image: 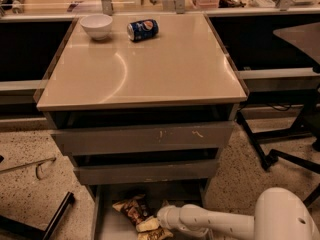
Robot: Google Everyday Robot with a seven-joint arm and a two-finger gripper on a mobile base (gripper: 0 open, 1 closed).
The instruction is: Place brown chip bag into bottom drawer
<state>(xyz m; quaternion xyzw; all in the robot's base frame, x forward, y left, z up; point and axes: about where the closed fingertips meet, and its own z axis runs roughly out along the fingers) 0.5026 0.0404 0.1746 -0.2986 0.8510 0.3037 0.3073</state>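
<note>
The robot's white arm [220,223] reaches from 4 o'clock into the open bottom drawer [111,229], its tool [156,223] low over the drawer floor at 6 o'clock. The tool sits against the 4 o'clock end of the brown bag [131,208], which lies crumpled in the drawer. Whether the tool grips the bag or merely touches it cannot be told. On the worktop [165,69], a white bowl [96,25] sits at 11 o'clock, beside a blue can [142,29] on its side.
</note>
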